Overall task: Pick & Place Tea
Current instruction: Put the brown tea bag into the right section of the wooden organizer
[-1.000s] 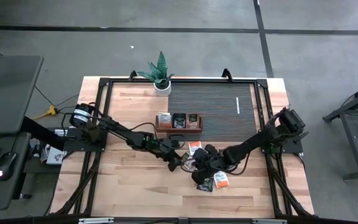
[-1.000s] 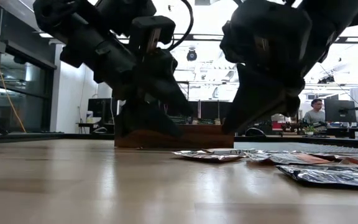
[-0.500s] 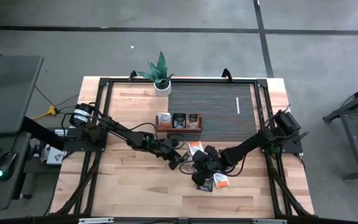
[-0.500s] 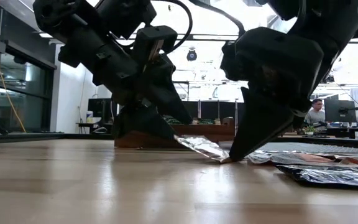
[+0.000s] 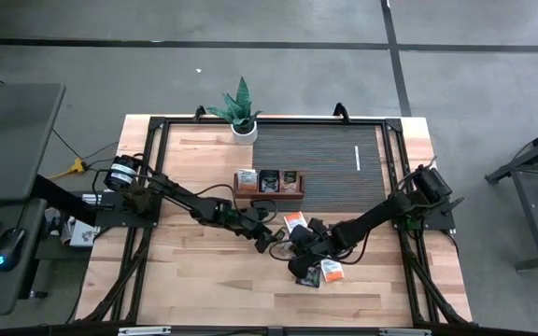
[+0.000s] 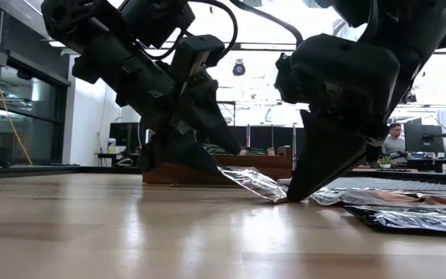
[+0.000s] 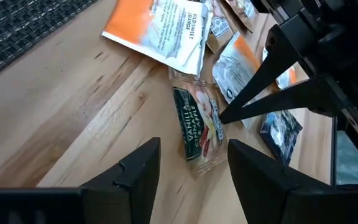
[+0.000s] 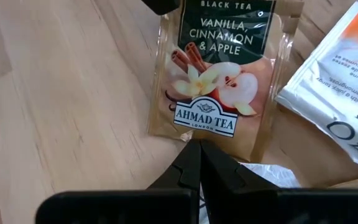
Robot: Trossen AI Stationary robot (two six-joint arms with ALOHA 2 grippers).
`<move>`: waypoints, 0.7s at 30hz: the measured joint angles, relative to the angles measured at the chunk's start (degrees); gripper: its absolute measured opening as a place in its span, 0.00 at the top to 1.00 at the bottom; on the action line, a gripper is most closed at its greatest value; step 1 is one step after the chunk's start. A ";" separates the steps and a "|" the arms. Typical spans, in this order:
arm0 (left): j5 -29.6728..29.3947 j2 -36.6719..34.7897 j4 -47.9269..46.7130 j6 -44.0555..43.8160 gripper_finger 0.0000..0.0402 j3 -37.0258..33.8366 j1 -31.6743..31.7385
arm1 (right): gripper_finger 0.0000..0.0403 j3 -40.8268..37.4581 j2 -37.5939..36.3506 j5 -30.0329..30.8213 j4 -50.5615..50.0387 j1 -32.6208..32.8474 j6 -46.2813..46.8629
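- Tea sachet [image 8: 219, 81] between the two arms reads "BLACK TEA", "VANILLA, CINNAMON & APPLE" and "AHMAD TEA LONDON", with a picture of cinnamon sticks, a vanilla flower and an apple slice below a dark green panel.
- We see it on the bench [image 5: 194, 271] near the middle, in front of the wooden tray [image 5: 269, 185], at the edge of a loose heap of sachets.
- Beside it lies a white-and-orange sachet [image 7: 160, 28] on which we read "WILD SWEET ORANGE".
- We find the right gripper [image 8: 199, 155] with its jaws pressed together into one point, the tip resting on the near edge of the Ahmad sachet, just under the brand label.
- In the low view, that edge is pinned to the wood while the sachet's far side is raised off the bench toward the left gripper [image 6: 207, 159].
- We see the left gripper's jaws standing apart, one finger [image 7: 138, 180] to each side of the sachet's end; whether they touch it we cannot tell.
- The tray holds three upright sachets, whose print we cannot read.
- A potted plant [image 5: 241, 110] stands at the bench's far edge beside a dark ribbed mat [image 5: 334, 177].
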 joint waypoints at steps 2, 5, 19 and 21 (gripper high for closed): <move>0.00 0.02 -0.08 -0.03 0.54 0.00 0.14 | 1.00 0.00 0.02 0.11 0.00 0.02 0.01; 0.15 0.00 -0.47 -1.21 0.54 0.00 0.78 | 1.00 0.00 0.07 0.06 0.04 0.00 0.02; 9.64 -0.02 -1.70 -3.00 0.54 0.00 4.59 | 1.00 -0.02 0.13 0.01 0.07 0.00 0.01; 10.35 1.52 -1.22 -3.18 0.54 0.47 4.46 | 1.00 -0.07 0.13 0.16 0.07 0.02 0.00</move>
